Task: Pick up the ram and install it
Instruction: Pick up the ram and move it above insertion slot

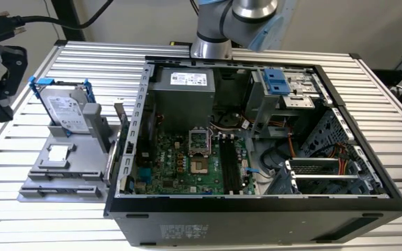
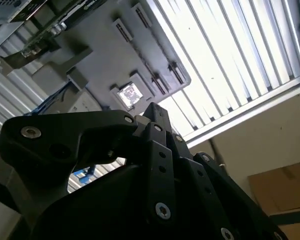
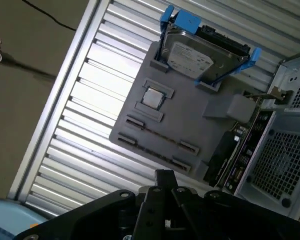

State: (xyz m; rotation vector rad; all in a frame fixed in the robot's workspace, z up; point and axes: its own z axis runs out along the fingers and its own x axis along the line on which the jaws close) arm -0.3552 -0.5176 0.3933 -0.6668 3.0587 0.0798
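Grey fixture plate (image 3: pixel 190 125) carried what looked like the ram (image 3: pixel 162 136), edge-up, long axis along its slotted edge, just ahead of the closed, empty gripper (image 3: pixel 165 175).

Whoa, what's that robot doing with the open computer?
A robot arm is working beside an open computer case on a metal table. Its hand hangs over a gray tray next to the case. On the tray sit a hard drive in a blue bracket and a small chip. The hand doesn't seem to be carrying anything. I can't tell if a ram stick is in the motherboard.
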